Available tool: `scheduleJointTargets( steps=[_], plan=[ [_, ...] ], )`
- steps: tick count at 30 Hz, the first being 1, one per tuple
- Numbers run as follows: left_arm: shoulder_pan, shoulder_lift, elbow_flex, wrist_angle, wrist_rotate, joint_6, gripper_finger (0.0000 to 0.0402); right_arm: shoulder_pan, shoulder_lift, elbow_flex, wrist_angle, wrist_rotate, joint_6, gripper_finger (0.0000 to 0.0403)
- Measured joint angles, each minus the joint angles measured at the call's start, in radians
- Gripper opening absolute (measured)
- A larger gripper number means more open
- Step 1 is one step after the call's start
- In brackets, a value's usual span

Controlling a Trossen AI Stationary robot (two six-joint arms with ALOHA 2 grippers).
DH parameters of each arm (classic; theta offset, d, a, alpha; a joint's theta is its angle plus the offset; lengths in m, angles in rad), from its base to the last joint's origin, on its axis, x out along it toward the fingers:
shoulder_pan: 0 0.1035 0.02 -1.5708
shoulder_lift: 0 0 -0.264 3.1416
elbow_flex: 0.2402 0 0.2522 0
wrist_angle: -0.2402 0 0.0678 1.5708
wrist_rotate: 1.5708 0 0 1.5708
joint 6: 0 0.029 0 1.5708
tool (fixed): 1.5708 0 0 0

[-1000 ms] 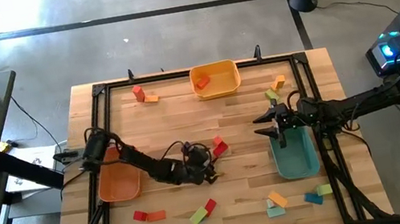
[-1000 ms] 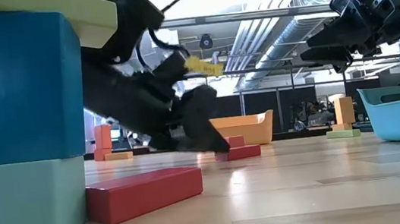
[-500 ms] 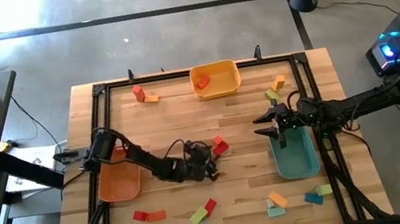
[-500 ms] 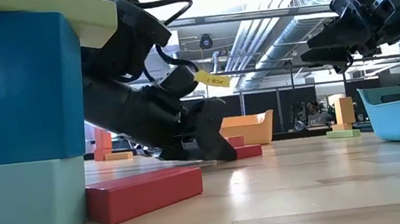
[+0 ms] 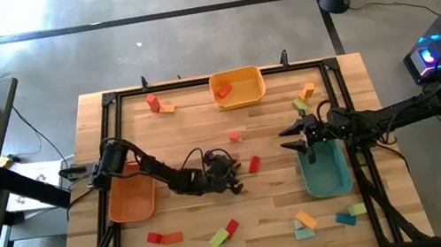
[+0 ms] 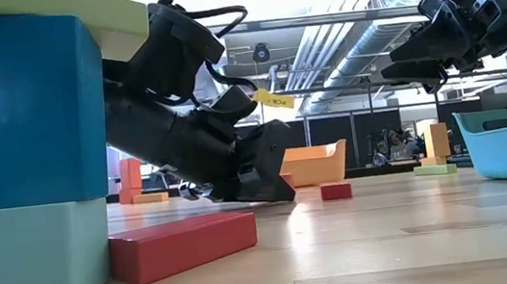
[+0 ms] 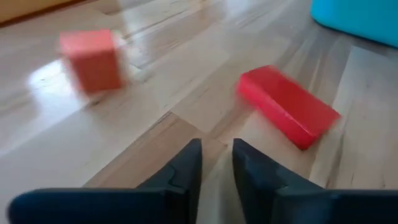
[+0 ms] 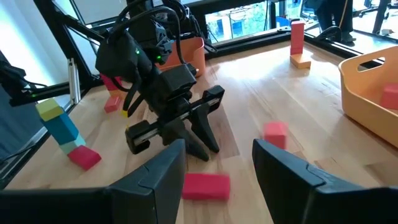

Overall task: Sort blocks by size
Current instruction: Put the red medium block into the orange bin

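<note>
now the left gripper (image 7: 216, 163) is nearly closed on nothing; the red bar (image 5: 253, 165) and small red cube (image 5: 234, 136) are knocked apart beyond it, so a regrasp is needed.

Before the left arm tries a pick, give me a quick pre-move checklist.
1. Left gripper empty: ok. Fingers nearly together, nothing between them.
2. Red bar free to grasp: ok. It lies flat on the table, apart from the fingers.
3. Small red cube clear of the bar: ok. The two lie well apart.
4. Right gripper out of the way: ok. It is open and empty, by the teal tray.
5. Left fingers wide enough for the bar: not ok. Probably reopen first.
</note>
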Motion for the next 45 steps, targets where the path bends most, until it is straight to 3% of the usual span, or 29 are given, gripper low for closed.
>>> scheduleJointTargets(
  steps=[5, 10, 13, 17, 22, 25, 30, 32, 38, 45],
  plan=[
    [-0.011, -0.001, 0.000, 0.001, 0.003, 0.000, 0.0033, 0.000, 0.000, 0.000, -0.007, 0.000, 0.000, 0.0184],
    [-0.028, -0.032, -0.002, 0.002, 0.050, 0.110, 0.0029, 0.000, 0.000, 0.000, -0.018, 0.000, 0.000, 0.0184],
    [-0.032, -0.041, -0.003, 0.072, 0.153, 0.231, 0.0053, 0.000, 0.000, 0.000, -0.018, 0.000, 0.000, 0.0184],
    [-0.011, -0.036, 0.046, 0.100, 0.239, 0.304, 0.0119, 0.000, 0.000, 0.000, -0.015, 0.000, 0.000, 0.0184],
    [0.019, 0.000, 0.126, 0.089, 0.272, 0.321, 0.0221, 0.000, 0.000, 0.000, -0.014, 0.000, 0.033, 0.0184],
    [0.020, 0.006, 0.182, 0.069, 0.255, 0.357, 0.0261, 0.003, 0.000, 0.000, -0.015, -0.017, 0.068, 0.0184],
    [0.001, 0.007, 0.274, -0.079, 0.072, 0.374, 0.0270, 0.061, 0.000, 0.000, -0.026, -0.014, 0.104, 0.0184],
    [0.000, 0.006, 0.286, -0.108, 0.045, 0.350, 0.0269, 0.093, 0.000, 0.000, -0.028, 0.002, 0.106, 0.0184],
    [0.027, 0.046, 0.286, -0.125, 0.044, 0.235, 0.0268, 0.166, 0.000, 0.000, -0.027, 0.066, 0.105, 0.0184],
    [0.047, 0.083, 0.286, -0.128, 0.120, 0.155, 0.0268, 0.186, 0.000, 0.000, -0.027, 0.069, 0.100, 0.0184]
  ],
)
